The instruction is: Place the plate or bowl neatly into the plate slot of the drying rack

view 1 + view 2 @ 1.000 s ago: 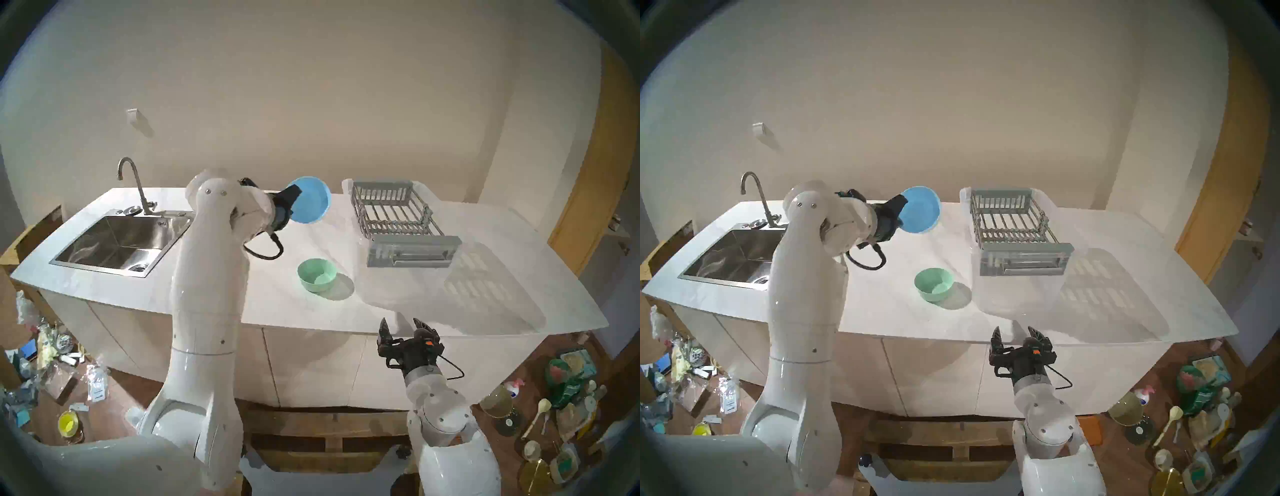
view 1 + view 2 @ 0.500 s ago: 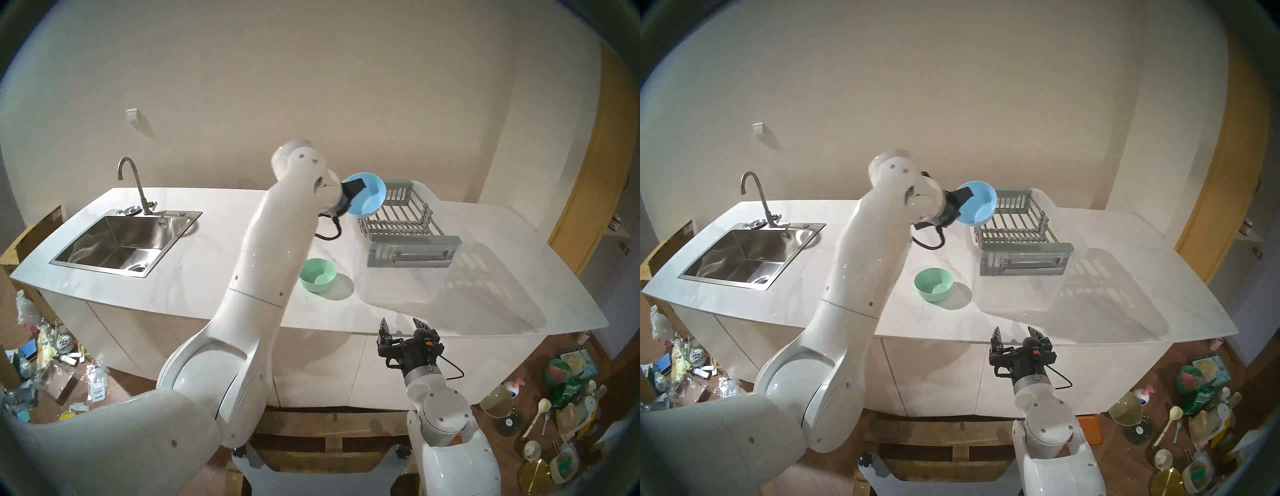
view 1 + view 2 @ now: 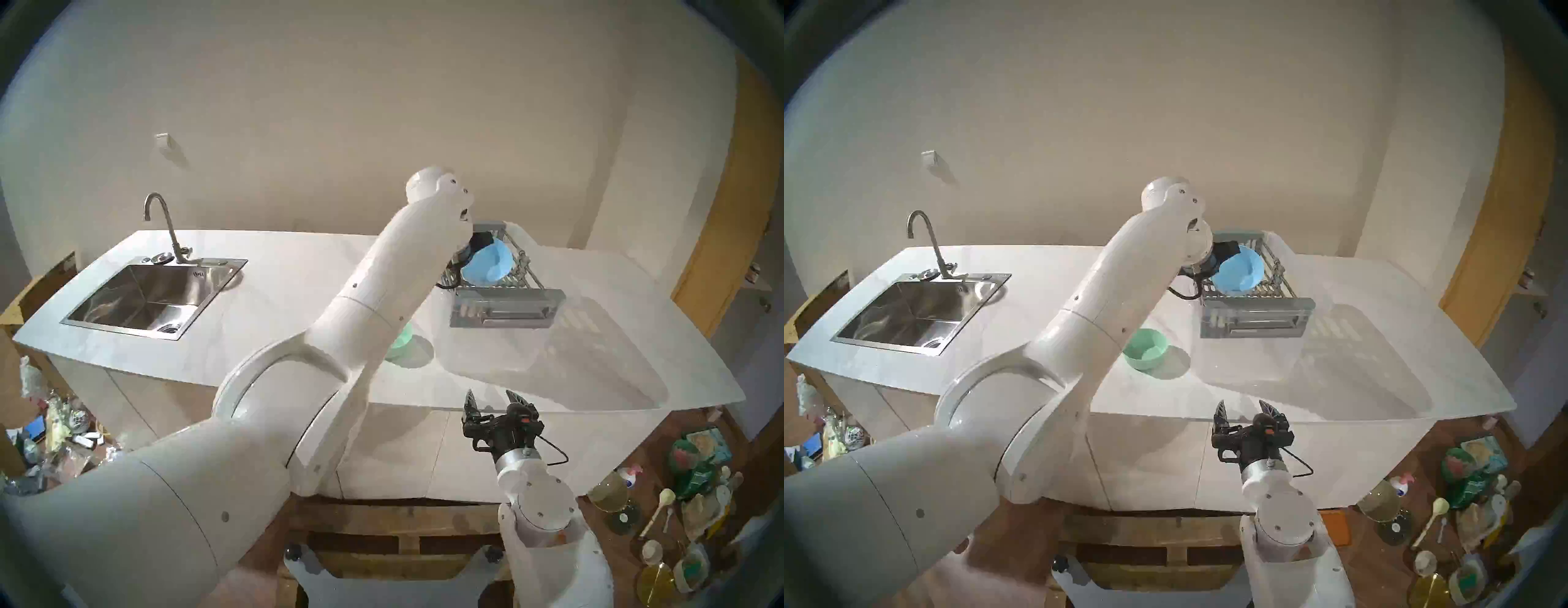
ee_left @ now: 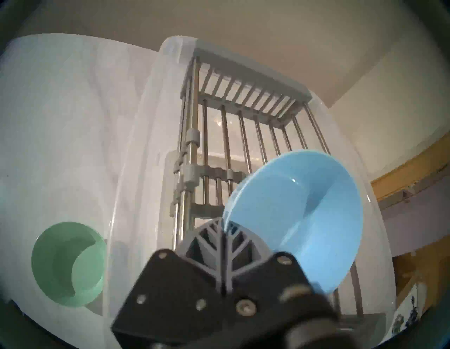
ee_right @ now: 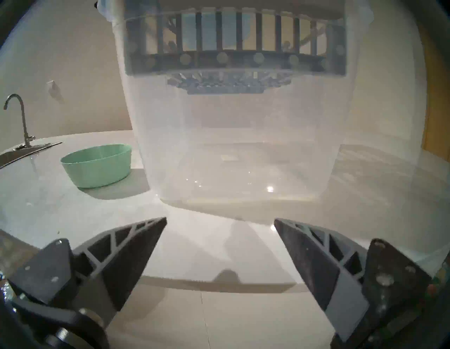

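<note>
A light blue bowl (image 3: 488,265) (image 3: 1240,271) (image 4: 299,214) hangs tilted on its side over the plate slot (image 4: 226,136), the rod bed of the grey drying rack (image 3: 507,305) (image 3: 1255,316) (image 5: 233,61). My left gripper (image 3: 477,244) (image 4: 222,224) is shut on the bowl's rim, above the rack's left half. I cannot tell if the bowl touches the rods. A mint green bowl (image 3: 1146,348) (image 4: 65,263) (image 5: 97,165) stands upright on the counter left of the rack. My right gripper (image 3: 490,397) (image 5: 220,220) is open and empty at the counter's front edge.
The rack rests on top of a clear plastic tub (image 5: 243,146) (image 4: 146,121) on the white counter (image 3: 275,305). A steel sink (image 3: 144,297) with a faucet (image 3: 163,220) lies at the far left. My left arm crosses over the green bowl (image 3: 403,339). Clutter covers the floor on both sides.
My left arm swung right with the blue bowl, from mid-counter to over the rack, and lowered it toward the rods. The right arm and the green bowl stayed put.
</note>
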`<action>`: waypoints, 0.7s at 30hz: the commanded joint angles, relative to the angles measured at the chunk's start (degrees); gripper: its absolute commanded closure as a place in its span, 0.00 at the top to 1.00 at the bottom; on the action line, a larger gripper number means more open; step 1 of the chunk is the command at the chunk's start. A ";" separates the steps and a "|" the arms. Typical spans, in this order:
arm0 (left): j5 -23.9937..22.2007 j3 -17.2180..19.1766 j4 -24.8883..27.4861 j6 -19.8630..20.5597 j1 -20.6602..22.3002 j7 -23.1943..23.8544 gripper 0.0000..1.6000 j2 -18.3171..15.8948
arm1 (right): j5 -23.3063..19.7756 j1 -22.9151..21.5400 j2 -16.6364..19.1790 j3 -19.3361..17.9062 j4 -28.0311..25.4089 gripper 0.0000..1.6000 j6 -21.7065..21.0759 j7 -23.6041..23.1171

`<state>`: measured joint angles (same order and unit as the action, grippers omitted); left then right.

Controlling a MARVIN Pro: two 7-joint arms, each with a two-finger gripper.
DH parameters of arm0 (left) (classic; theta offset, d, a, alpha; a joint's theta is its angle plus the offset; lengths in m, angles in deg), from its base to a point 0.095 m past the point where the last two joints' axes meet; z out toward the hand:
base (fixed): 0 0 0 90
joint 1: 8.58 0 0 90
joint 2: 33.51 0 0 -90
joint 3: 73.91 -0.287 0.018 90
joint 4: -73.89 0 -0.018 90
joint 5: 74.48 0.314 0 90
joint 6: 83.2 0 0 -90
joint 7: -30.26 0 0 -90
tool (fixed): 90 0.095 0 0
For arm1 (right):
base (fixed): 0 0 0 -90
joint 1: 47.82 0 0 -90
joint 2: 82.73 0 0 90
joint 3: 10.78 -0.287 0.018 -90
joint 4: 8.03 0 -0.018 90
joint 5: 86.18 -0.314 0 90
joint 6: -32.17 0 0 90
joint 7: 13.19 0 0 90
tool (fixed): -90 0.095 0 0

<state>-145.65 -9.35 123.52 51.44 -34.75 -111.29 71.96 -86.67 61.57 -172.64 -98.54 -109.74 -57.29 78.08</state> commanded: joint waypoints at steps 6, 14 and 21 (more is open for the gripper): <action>1.51 -2.20 -2.67 -3.94 6.89 8.70 0.00 1.20 | -0.05 -0.25 0.02 0.00 -1.61 1.00 0.29 -0.07; 1.67 -2.86 -4.51 -4.86 7.36 11.54 0.00 1.17 | -0.06 -0.21 0.02 -0.01 -1.69 1.00 0.25 -0.08; 1.07 -2.61 -4.95 -4.64 7.15 11.09 0.00 2.01 | -0.06 -0.22 0.02 -0.01 -1.66 1.00 0.26 -0.08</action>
<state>-144.20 -12.38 117.55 47.40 -29.42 -101.21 72.71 -86.67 61.63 -172.64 -98.54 -109.87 -57.30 78.09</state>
